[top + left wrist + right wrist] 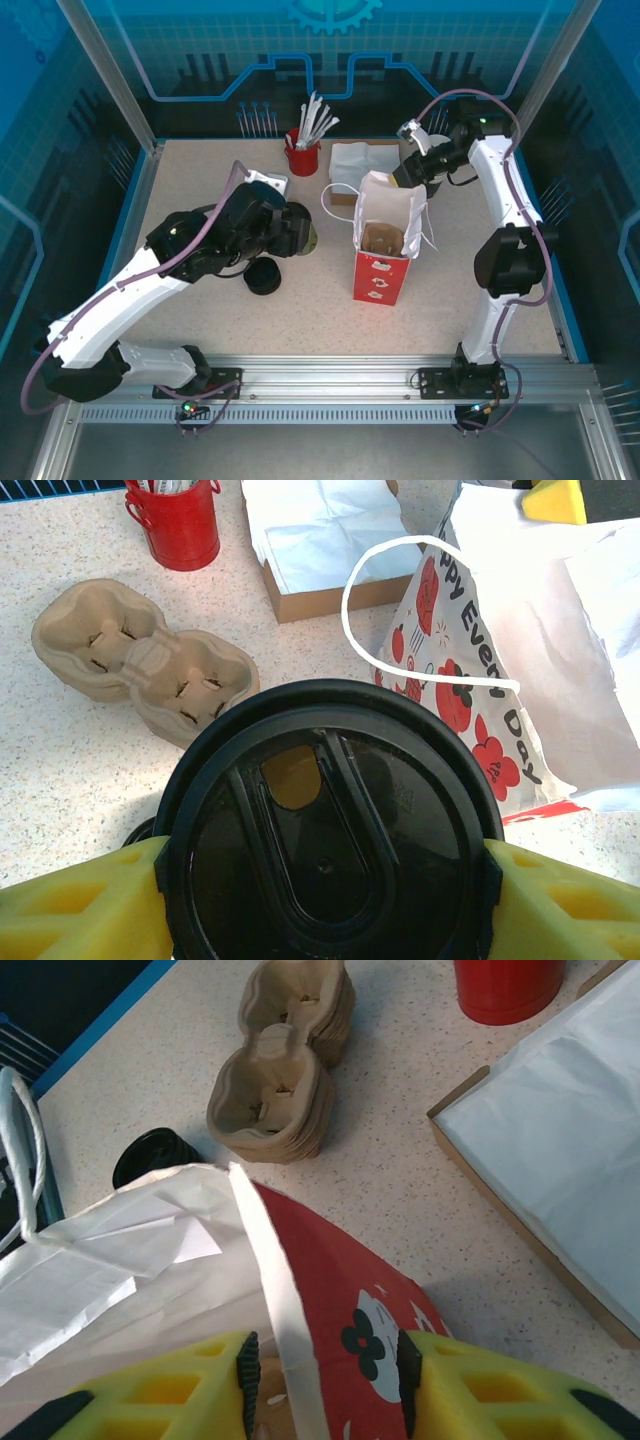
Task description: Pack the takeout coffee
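The takeout coffee (330, 850), a cup under a round black lid, sits between the yellow fingers (80, 905) of my left gripper (325, 880), which is shut on it. In the top view the cup (305, 235) is held left of the red and white paper bag (382, 270), which stands open in the table's middle. My right gripper (325, 1370) is at the bag's far rim, its jaws standing astride the bag's wall (330, 1270) with a gap on both sides. A brown cardboard insert (382, 240) lies inside the bag.
A stack of black lids (263, 278) stands near the left arm. Brown pulp cup carriers (140, 660) lie left of the bag. A red pot of stirrers (303, 155) and a cardboard box of white napkins (355, 165) stand at the back.
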`<control>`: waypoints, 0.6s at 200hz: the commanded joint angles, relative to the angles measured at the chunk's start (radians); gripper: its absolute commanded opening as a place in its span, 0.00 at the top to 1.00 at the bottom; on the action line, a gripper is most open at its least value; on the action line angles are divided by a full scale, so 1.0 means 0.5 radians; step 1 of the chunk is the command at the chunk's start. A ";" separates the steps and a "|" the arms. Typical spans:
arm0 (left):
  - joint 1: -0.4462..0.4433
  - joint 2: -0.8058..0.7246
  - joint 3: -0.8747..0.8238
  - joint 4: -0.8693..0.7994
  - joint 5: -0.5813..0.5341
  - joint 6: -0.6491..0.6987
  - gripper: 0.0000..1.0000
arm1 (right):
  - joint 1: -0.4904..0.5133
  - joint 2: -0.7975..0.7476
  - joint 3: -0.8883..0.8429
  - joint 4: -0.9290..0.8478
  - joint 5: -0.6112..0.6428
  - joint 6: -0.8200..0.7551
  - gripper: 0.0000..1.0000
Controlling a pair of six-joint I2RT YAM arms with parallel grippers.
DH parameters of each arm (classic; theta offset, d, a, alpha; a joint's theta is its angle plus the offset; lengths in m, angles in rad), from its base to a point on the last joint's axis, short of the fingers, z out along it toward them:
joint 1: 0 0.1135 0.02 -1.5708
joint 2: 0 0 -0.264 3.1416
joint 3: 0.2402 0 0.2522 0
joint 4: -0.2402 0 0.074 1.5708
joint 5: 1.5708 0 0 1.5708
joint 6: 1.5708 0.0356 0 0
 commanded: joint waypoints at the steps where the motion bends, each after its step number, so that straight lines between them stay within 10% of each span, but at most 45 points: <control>1: 0.014 -0.032 0.104 -0.072 0.036 0.071 0.30 | 0.025 0.016 0.067 -0.083 -0.099 -0.052 0.62; 57: 0.014 -0.033 0.207 -0.105 0.094 0.090 0.30 | 0.061 0.004 0.094 -0.071 -0.069 -0.118 0.76; 120: 0.014 -0.016 0.253 -0.113 0.132 0.130 0.31 | 0.102 0.018 0.105 -0.118 0.030 -0.215 0.59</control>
